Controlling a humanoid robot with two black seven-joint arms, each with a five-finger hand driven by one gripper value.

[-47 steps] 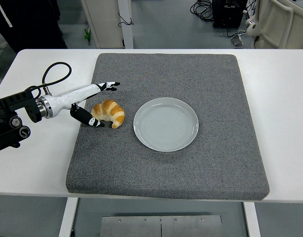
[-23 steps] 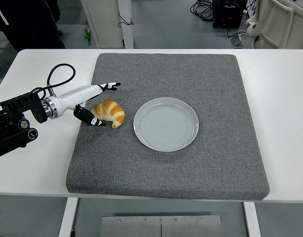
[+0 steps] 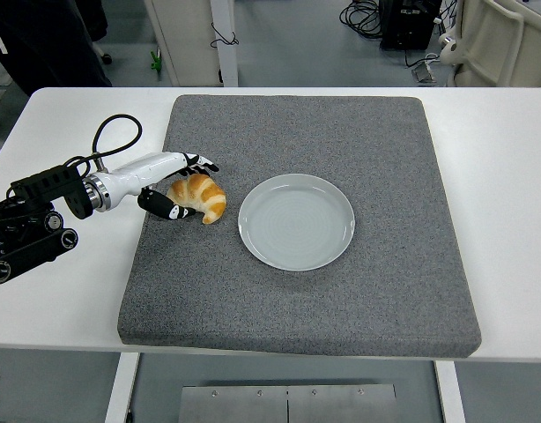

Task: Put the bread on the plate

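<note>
Bread: your croissant (image 3: 200, 196) sits on the grey mat (image 3: 359, 291), towards the table's left edge, just left of the plate (image 3: 296, 220) but not touching it.
Plate: pale, round, bare, near the middle of the mat, between the table's left and right edges.
Left hand: your left hand (image 3: 169, 187) comes in from the left edge and brackets the croissant, upper fingers (image 3: 200, 162) over its far side, thumb (image 3: 165, 210) low against its near-left end.
Grip: the fingers are curving in around the bread but you can't call it a firm hold; whether they press it or merely touch, the view doesn't settle.
Right hand: out of the picture altogether.
Handling: expect it light, soft and flaky, so it should crush under a hard squeeze and shed crust. It looks dry, so slipping is unlikely.
Where to hold: take the thick middle of the crescent, fingers on the far flank, thumb on the near one. The tapered tips will likely bend or tear.
Pressure: close gently, only enough to carry it.
Risk: a pinch on one horn could swing the roll round as it lifts.
Table: white, with the mat covering most of its middle.
</note>
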